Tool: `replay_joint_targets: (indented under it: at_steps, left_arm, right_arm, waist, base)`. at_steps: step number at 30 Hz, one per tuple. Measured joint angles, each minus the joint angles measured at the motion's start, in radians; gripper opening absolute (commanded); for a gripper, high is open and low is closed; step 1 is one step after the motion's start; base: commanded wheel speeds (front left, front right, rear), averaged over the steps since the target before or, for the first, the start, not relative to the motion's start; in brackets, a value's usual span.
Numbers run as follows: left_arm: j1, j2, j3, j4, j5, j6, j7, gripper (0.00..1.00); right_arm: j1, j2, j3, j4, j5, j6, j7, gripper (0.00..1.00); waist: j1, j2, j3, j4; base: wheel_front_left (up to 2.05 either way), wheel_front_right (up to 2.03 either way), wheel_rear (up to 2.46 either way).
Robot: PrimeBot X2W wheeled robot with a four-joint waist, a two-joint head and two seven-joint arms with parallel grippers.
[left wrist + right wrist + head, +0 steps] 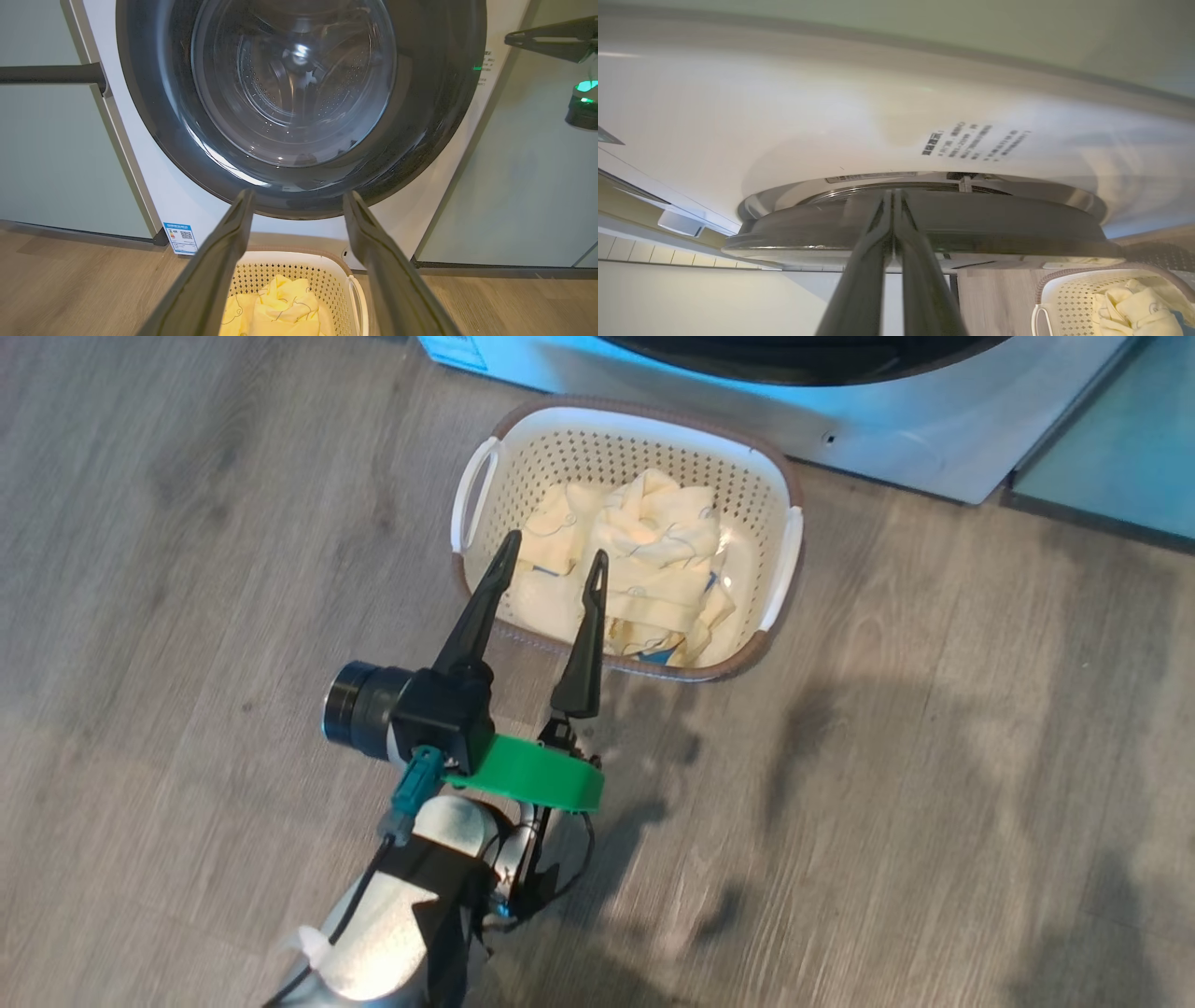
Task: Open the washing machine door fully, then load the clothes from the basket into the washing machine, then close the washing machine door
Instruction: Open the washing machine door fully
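Left gripper (555,549) hangs with its two fingers spread wide and nothing between them, its tips over the near left part of the basket. The right gripper (892,193) has its fingers pressed together on nothing. Its tips are at the edge of the door's black rim, and whether they touch it I cannot tell.

The washing machine (896,420) stands at the far edge of the wooden floor (934,756), beyond the left gripper, with pale green cabinet panels (46,163) on either side. In the left wrist view its door (299,93) is straight ahead of the spread fingers and above them, standing slightly ajar from the white front, with the drum visible through the glass.

The basket (579,448) sits on the floor just in front of the machine and below the door, between the machine and the left arm. The clothes (653,541) are heaped inside it, toward its right side and near wall, lying under and just right of the open fingers and not gripped. A small blue sticker (181,238) is at the lower left corner of the machine's front.
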Motion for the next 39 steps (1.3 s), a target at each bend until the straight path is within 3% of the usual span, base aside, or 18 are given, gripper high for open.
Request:
replay_joint_targets:
  at_steps: [20,39]
  left_arm:
    - [-0.052,-0.001,-0.057,-0.014,-0.035,0.032,0.000,1.00]
    - [-0.052,-0.002,-0.057,-0.016,-0.042,0.042,0.000,1.00]
  right_arm:
    - [-0.210,-0.001,0.061,0.164,-0.093,0.000,0.013,0.00]
    - [-0.164,-0.005,0.097,0.107,-0.065,0.000,0.109,0.00]
  waist:
    - [-0.0001,0.0000,0.074,0.049]
    - [-0.0001,0.0000,0.063,0.040]
  base:
    - [0.00,0.00,0.00]
    - [0.00,0.00,0.00]
